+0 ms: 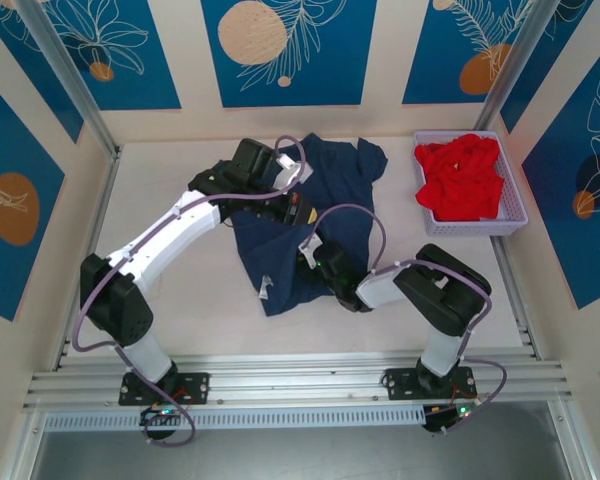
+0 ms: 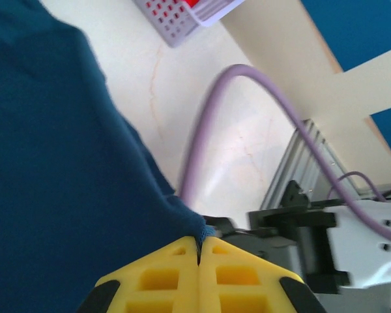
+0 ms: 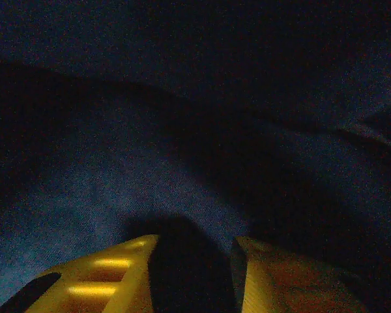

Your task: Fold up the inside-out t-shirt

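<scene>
Now, holding the navy t-shirt (image 1: 280,262).
My left gripper (image 2: 199,242) pinches its edge; my right gripper (image 3: 195,246) stands part-open on cloth; white tag (image 1: 265,290) too small to read.

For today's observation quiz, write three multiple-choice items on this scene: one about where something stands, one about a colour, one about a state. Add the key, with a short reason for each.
1. Where does the basket holding the red garment stand?
A) at the far right of the table
B) at the near left corner
C) between the arm bases

2. What colour is the t-shirt?
A) white
B) dark navy blue
C) green

3. On the left gripper, the jaws are:
A) wide open over bare table
B) shut on the basket's rim
C) shut on the t-shirt's edge

Key: 1 A, since the top view shows it by the far right edge. 2 B, since the cloth is dark blue in the top view. 3 C, since the left wrist view shows the jaws together with blue cloth pinched at their tips.
</scene>
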### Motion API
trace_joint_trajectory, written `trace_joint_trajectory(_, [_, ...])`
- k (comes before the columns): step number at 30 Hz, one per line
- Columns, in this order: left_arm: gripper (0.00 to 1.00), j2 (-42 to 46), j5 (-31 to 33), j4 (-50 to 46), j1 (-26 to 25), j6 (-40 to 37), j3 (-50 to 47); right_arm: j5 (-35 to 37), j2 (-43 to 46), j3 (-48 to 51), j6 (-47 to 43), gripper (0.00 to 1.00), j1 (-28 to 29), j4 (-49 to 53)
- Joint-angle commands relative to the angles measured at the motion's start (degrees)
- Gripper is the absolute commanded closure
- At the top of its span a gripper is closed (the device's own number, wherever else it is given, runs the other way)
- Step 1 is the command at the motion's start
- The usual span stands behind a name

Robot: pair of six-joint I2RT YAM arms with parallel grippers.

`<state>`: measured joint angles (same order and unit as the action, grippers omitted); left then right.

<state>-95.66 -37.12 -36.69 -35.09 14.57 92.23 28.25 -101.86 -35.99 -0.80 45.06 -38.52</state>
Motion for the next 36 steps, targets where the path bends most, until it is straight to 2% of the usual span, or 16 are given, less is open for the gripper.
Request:
trace_joint_trajectory(1, [1.00, 3.39, -5.58, 2.23, -0.22, 1.84, 3.57, 4.30, -1.39, -3.21, -0.72, 0.65, -1.19, -3.05])
trace_joint_trajectory(6, [1.00, 3.42, -6.82, 2.21, -2.07, 1.89, 8.67, 3.88, -1.63, -9.09, 2.83, 0.61, -4.09, 5.63])
trace_joint_trajectory(19, [1.00, -6.34, -7.43, -3.29, -9.25, 0.38, 28.25, 8.46, -8.16, -22.16, 3.45, 0.48, -4.00, 18.34])
trace_joint_trajectory(26, [1.00, -5.32, -9.29, -3.16, -10.91, 0.77, 30.08, 8.67, -10.62, -26.83, 3.62, 0.27, -5.94, 24.84])
trace_joint_trajectory(36, [1.00, -4.68, -12.20, -4.52, -14.10, 0.97, 33.40, 7.43, -15.19, -37.64, 4.73, 0.21, -8.08, 37.35])
